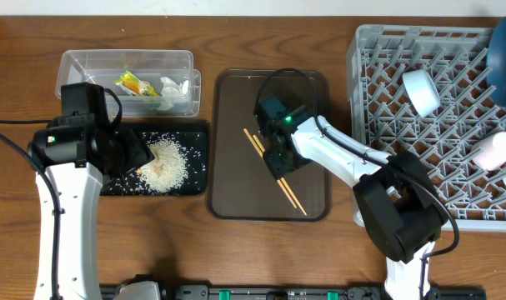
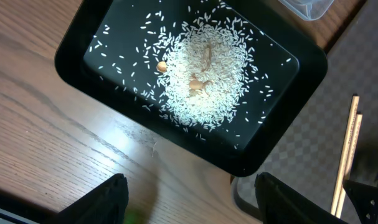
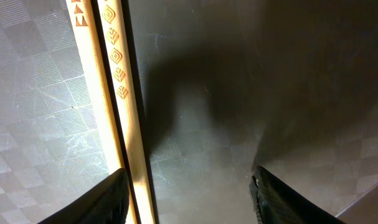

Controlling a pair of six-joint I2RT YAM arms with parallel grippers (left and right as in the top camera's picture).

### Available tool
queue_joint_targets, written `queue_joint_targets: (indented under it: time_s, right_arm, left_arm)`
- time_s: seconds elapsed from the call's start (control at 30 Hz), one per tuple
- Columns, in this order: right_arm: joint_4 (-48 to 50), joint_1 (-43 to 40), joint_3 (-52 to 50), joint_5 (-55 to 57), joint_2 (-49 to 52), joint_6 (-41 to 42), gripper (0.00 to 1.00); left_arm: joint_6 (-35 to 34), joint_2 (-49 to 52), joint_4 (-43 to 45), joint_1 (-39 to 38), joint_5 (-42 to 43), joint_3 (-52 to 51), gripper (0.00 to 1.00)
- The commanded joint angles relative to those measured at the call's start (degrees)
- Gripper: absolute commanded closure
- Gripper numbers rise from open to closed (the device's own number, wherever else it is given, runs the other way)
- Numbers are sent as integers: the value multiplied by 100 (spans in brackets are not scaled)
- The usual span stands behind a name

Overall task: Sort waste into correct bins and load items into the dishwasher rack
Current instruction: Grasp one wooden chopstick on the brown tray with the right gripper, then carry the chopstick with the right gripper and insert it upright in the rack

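Chopsticks, risk: the pair of chopsticks [image 3: 117,93] lies flat on a smooth surface, thin and low. I judge that a close from here could catch only one stick, or skate over both and roll them apart.
Chopsticks, cause: in the right wrist view they run down the left of the frame, hard by the left-hand one of the two fingers [image 3: 108,199] and not centred in the gap. A closing pinch would push them sideways before it bites.
Chopsticks, place: in the overhead view they lie side by side, just apart, on a diagonal from upper left to lower right across the middle of the brown serving tray [image 1: 311,100].
Chopsticks to end effector: directly under the right gripper [image 3: 189,193], near the sticks' mid-length. Whether the tips touch the tray I cannot tell.
Right gripper, state: fingers spread, nothing pinched.
Carry risk: the dishwasher rack [image 1: 378,50] stands just right of the tray. An off-balance hold could let a stick tilt and drop on the way, or slip through the lattice.
Left gripper, state: the left gripper [image 2: 189,199] is spread and empty, hovering over the table edge of the black tray [image 2: 70,59].
Left side: rice [image 2: 207,74] is heaped in the black tray. A low sweep there could scatter it.
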Motion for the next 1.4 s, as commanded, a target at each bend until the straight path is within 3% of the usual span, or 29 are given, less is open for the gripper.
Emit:
queue_joint_targets:
  time_s: [0.0,0.37,0.43,0.53,0.63,1.03,1.37]
  right_arm:
    - [2,-9,-48,79,138,101,39]
    - [0,-11,-107,76,610,114,40]
    - [4,-11,-107,76,610,190,51]
    - [0,-11,-107,76,610,299,83]
    - [-15,-17,-107,74,610,341,99]
    - [-308,-247,199,-223,490,444,99]
    - [-702,-1121,855,-310,-715,293,99]
  left_arm:
    - [-33,0,-20,17,-46,-13,32]
    - [-31,0,-22,17,-46,-11,32]
    - [-33,0,-22,17,-46,-11,32]
    - [-33,0,-22,17,-46,-13,32]
    - [-31,0,-22,17,-46,-11,32]
    - [-31,0,-22,17,-46,-13,32]
    - [-31,0,-22,17,-46,-13,32]
